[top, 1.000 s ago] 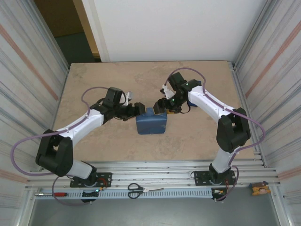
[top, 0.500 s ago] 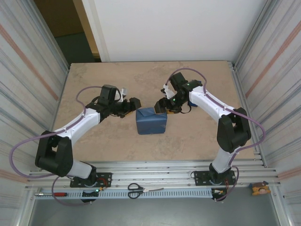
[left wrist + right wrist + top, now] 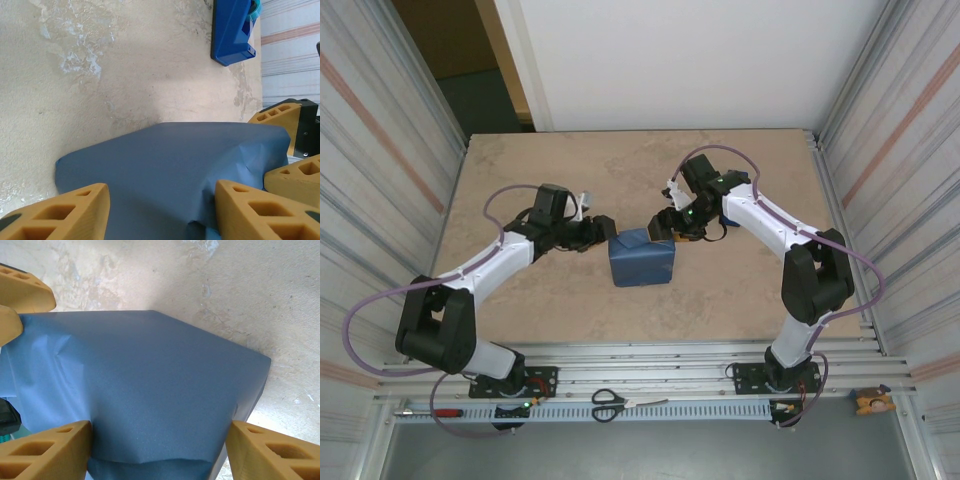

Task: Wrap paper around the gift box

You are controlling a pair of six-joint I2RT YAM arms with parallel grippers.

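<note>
Two grippers flank the paper (image 3: 642, 260), which sits mid-table, folded over the box, long axis running left to right between them. Left gripper (image 3: 606, 230) at its left end, fingers (image 3: 60, 215) spread astride the loose flap (likely the next fold). Right gripper (image 3: 665, 226) at the far right corner, jaws wide, paper filling the gap; gripping or not, cannot tell.

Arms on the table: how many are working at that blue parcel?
2. The left arm comes in from the left of the paper-wrapped parcel, the right arm from its right. None seems hidden.
</note>
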